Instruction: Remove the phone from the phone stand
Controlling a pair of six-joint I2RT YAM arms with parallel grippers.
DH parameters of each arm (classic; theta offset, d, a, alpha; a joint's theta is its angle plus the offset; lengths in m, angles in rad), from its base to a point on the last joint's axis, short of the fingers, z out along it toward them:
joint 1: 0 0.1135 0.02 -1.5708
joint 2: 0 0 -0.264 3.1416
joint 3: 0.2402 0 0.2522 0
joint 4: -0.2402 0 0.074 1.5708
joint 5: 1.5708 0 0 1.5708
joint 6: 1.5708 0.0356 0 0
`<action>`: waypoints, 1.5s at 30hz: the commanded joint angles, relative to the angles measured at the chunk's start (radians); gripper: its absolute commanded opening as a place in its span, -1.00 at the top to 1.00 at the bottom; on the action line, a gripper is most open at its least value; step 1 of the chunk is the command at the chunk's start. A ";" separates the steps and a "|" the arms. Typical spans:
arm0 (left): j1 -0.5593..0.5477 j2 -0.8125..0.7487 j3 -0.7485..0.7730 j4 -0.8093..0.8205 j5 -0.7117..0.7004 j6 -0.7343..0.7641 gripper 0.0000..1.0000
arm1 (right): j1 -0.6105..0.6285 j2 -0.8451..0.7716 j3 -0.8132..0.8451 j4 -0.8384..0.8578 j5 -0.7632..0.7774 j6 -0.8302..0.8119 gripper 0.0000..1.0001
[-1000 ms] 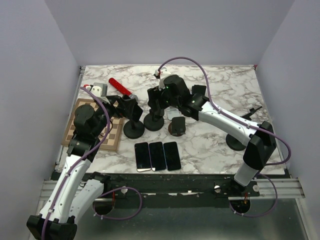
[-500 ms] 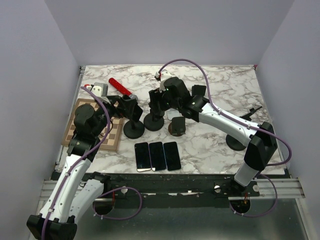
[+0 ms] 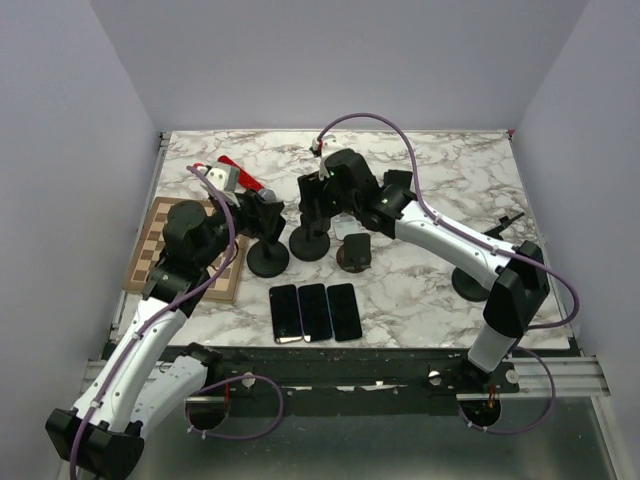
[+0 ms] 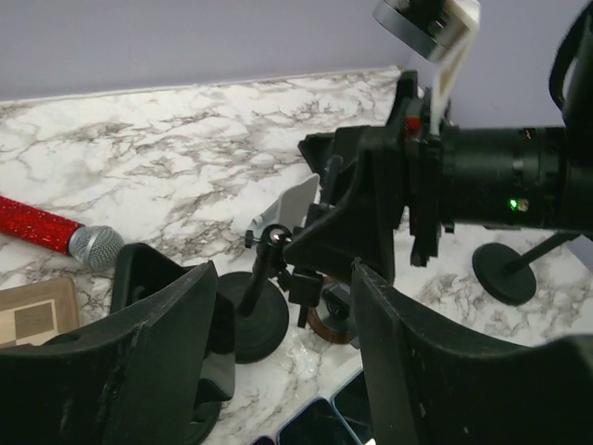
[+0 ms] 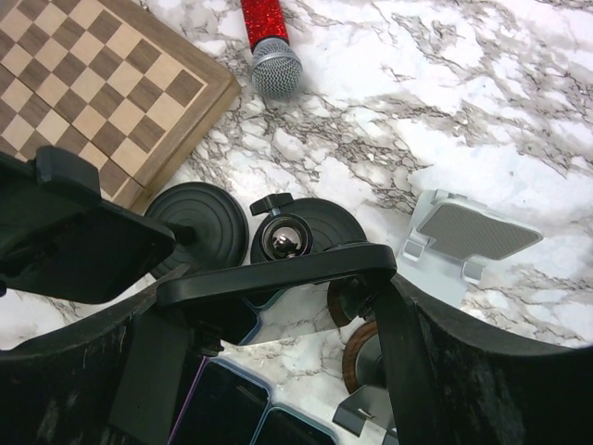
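The black phone (image 5: 278,267) is tilted by the head of the middle phone stand (image 3: 310,243), seen edge-on from the right wrist. The right gripper (image 5: 269,298) straddles it, jaws spread wide with 1 finger at each end of the phone. Whether they pinch it, I cannot tell. The left gripper (image 4: 278,278) hangs just left of the phone stand, jaws standing apart.

A 2nd stand (image 3: 268,262) is just left of the phone stand, with a chessboard (image 3: 150,255) farther left and a red microphone (image 5: 269,46) behind and to the left. In front of the phone stand, 3 spare phones (image 3: 315,312) lie flat on the marble surface (image 3: 450,170).
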 commanded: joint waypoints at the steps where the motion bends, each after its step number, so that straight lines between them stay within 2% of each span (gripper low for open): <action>1: -0.083 0.016 0.027 -0.053 -0.106 0.081 -0.36 | -0.039 0.045 0.103 -0.057 -0.065 0.033 0.99; 6: -0.098 0.086 0.028 -0.042 0.003 0.098 -0.39 | -0.066 0.106 0.198 -0.166 -0.155 0.058 0.99; 10: -0.107 0.180 0.060 -0.073 0.037 0.092 -0.18 | -0.071 0.117 0.215 -0.187 -0.196 0.065 0.99; 12: -0.113 0.213 0.073 -0.089 0.040 0.095 -0.18 | -0.078 0.115 0.216 -0.186 -0.200 0.071 0.99; 13: -0.117 0.223 0.076 -0.093 0.032 0.095 -0.19 | -0.080 0.115 0.216 -0.184 -0.208 0.072 0.99; 16: -0.130 0.246 0.068 -0.071 0.025 0.092 -0.42 | -0.085 0.115 0.219 -0.183 -0.226 0.073 0.99; 25: -0.159 0.341 0.097 -0.029 -0.007 0.077 -0.52 | -0.085 0.110 0.222 -0.173 -0.266 0.086 0.99; 30: -0.163 0.388 0.126 -0.030 -0.010 0.078 -0.35 | -0.085 0.106 0.212 -0.166 -0.276 0.088 0.99; 45: -0.184 0.449 0.155 -0.045 -0.055 0.074 -0.09 | -0.085 0.103 0.200 -0.152 -0.295 0.093 0.99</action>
